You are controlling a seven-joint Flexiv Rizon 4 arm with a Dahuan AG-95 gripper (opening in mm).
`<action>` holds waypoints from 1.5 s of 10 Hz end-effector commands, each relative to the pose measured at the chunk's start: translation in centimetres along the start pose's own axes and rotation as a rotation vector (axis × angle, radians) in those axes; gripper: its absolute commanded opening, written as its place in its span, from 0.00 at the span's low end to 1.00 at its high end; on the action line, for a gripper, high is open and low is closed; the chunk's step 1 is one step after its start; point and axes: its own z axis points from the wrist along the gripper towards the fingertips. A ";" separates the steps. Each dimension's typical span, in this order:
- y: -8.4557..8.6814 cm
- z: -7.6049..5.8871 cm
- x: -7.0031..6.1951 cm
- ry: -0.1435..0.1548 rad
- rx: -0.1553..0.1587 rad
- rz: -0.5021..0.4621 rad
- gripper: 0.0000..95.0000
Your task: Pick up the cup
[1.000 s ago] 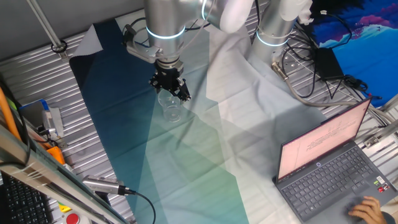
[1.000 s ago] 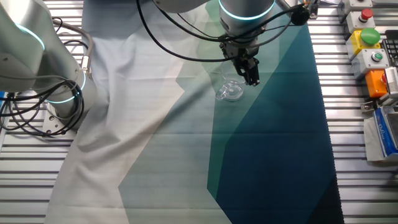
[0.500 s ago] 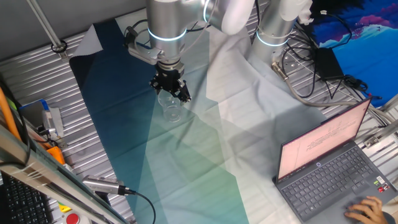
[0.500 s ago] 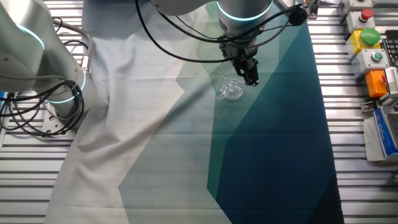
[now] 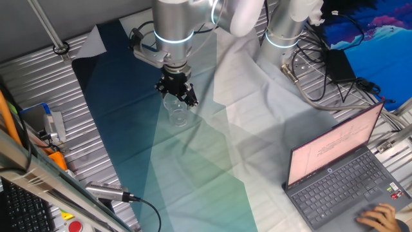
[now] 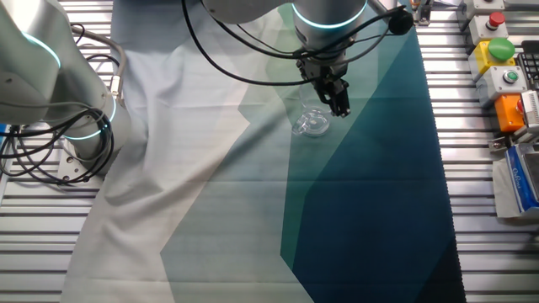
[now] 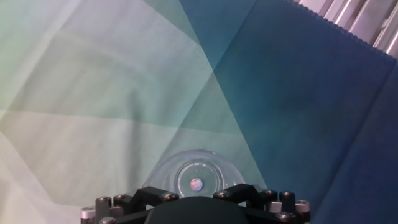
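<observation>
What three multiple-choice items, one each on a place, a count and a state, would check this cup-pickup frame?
1. Where is the cup?
A. directly under the gripper
B. on the laptop
C. on the bare metal table

2. How many cups are on the cloth?
A. three
B. two
C. one

3. How does the cup stand?
A. lying on its side
B. upright, mouth up
C. upside down

Key: 1 A, the fingers hang over its rim; 2 C, only one clear cup shows; 3 B, the hand view looks down into its round mouth.
</observation>
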 end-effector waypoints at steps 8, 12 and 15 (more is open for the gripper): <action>-0.4 -2.1 -0.1 0.028 0.020 0.025 0.00; -0.9 -7.0 0.0 0.034 0.029 0.026 0.00; -0.6 -11.0 0.3 0.052 0.052 0.022 0.00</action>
